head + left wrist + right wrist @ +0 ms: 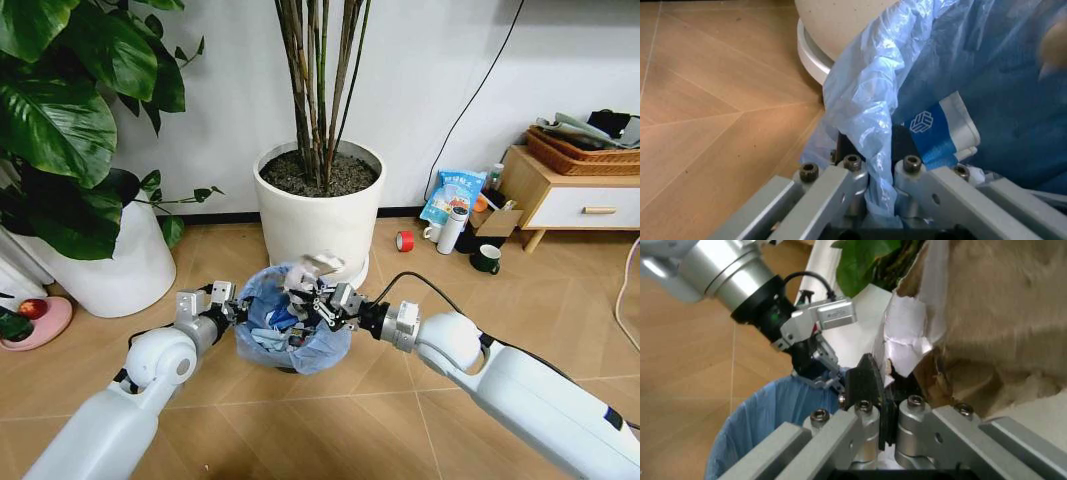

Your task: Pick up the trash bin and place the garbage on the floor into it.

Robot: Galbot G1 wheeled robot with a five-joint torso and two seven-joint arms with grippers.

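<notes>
At the centre of the head view, the left gripper [232, 306] clamps the rim of the small dark bin lined with crinkly light-blue plastic [292, 335]. The right gripper [308, 296] pinches a crumpled white-and-brown paper wad [317, 267] just above its opening.

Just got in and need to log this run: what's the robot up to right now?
The left gripper is clamped on the rim of the trash bin, pinching its blue liner. The right gripper holds a crumpled paper wad just over the bin's opening, not yet dropped. The bin sits in front of a big white plant pot on the floor.
</notes>
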